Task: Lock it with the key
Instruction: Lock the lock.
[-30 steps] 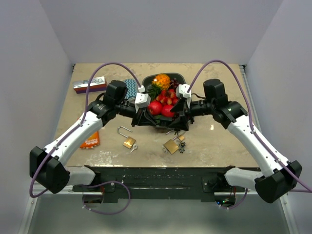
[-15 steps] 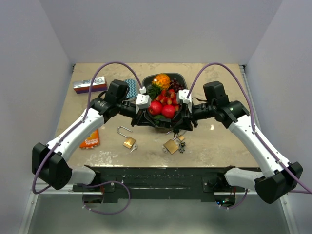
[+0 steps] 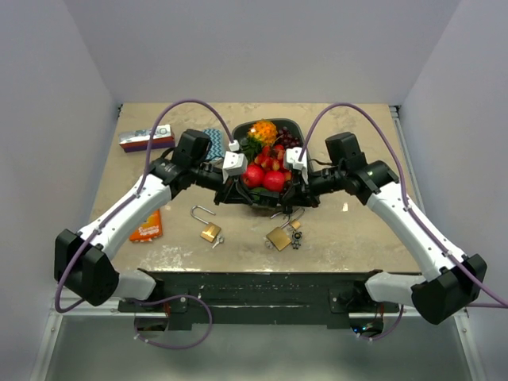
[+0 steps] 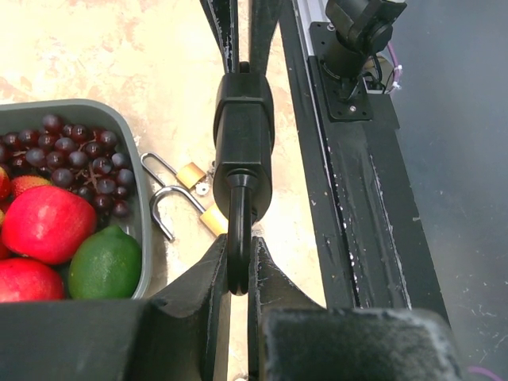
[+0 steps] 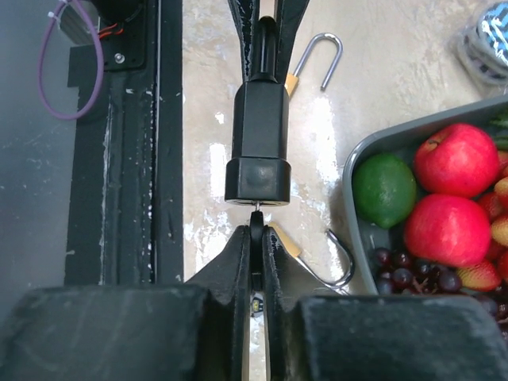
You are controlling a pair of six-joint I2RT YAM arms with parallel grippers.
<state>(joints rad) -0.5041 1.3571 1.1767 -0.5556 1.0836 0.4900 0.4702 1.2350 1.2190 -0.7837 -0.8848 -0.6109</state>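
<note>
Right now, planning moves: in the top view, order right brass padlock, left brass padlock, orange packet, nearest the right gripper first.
From the right gripper:
1. right brass padlock, close by.
2. left brass padlock, centre-left.
3. orange packet, far left.

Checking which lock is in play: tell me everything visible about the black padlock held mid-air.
The black padlock has a matte, plastic-looking body and a dark shackle. It hangs above the table, lying horizontal between the arms. The left tool is shut on its shackle; the right tool pinches a key at its keyhole end.
</note>
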